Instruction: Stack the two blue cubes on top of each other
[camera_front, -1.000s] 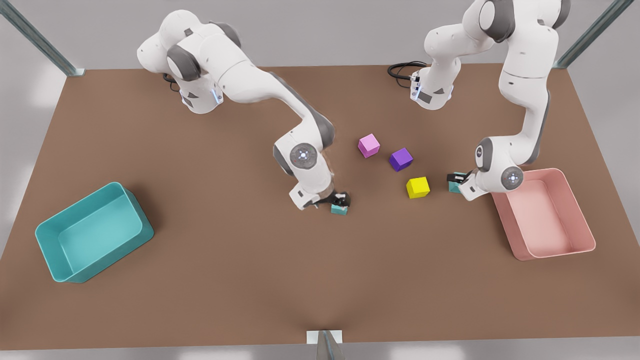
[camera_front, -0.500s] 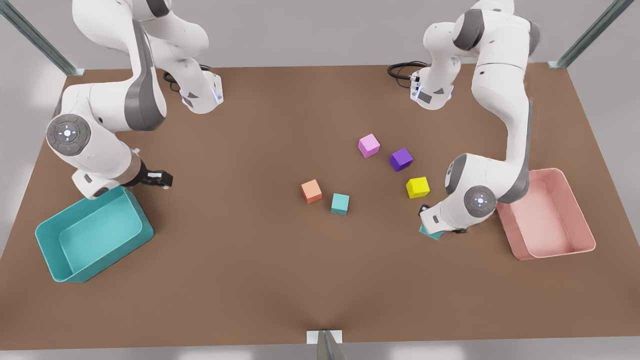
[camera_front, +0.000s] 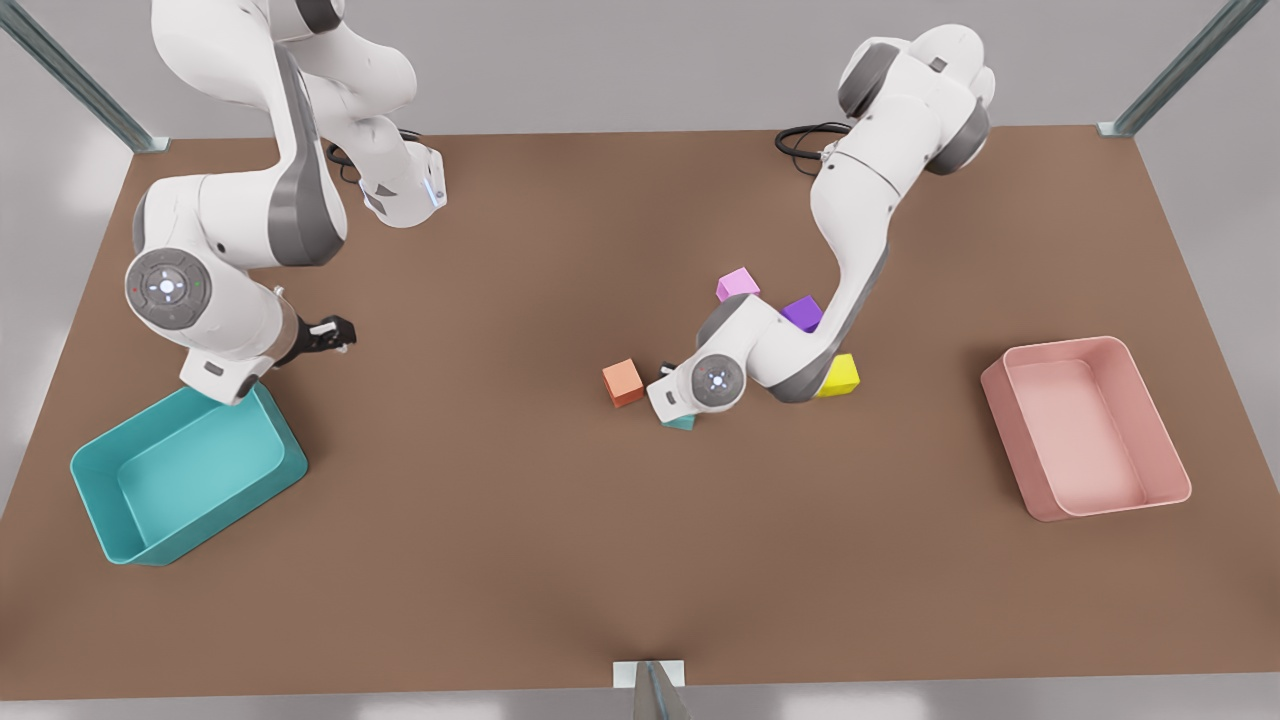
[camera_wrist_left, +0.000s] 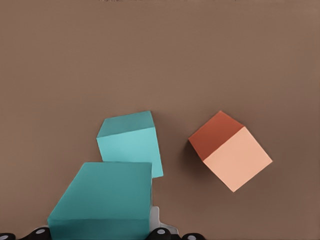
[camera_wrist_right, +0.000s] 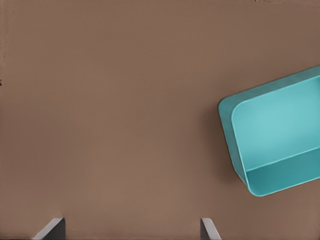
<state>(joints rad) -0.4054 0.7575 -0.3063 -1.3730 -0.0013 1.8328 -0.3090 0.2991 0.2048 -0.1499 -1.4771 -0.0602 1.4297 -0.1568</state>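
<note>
One blue cube (camera_wrist_left: 131, 142) rests on the brown table beside an orange cube (camera_wrist_left: 230, 157); in the front view its lower edge (camera_front: 680, 423) peeks out under the wrist of the arm at the front view's right. That arm carries my left gripper (camera_front: 668, 380), shut on the second blue cube (camera_wrist_left: 105, 200), which hangs close to the resting one and partly overlaps it in the left wrist view. My right gripper (camera_front: 335, 335) waits open at the front view's left, its fingertips (camera_wrist_right: 210, 229) spread over bare table near the teal bin (camera_wrist_right: 275, 140).
Orange cube (camera_front: 622, 382) lies just left of the left gripper in the front view. Pink (camera_front: 738, 284), purple (camera_front: 803, 312) and yellow (camera_front: 842, 375) cubes sit behind the left arm. Teal bin (camera_front: 95, 500) stands at the front view's left, pink bin (camera_front: 1160, 410) at its right.
The left gripper has carried its blue cube from near the pink bin across to the blue cube at the centre. The right arm has shifted slightly near the teal bin.
</note>
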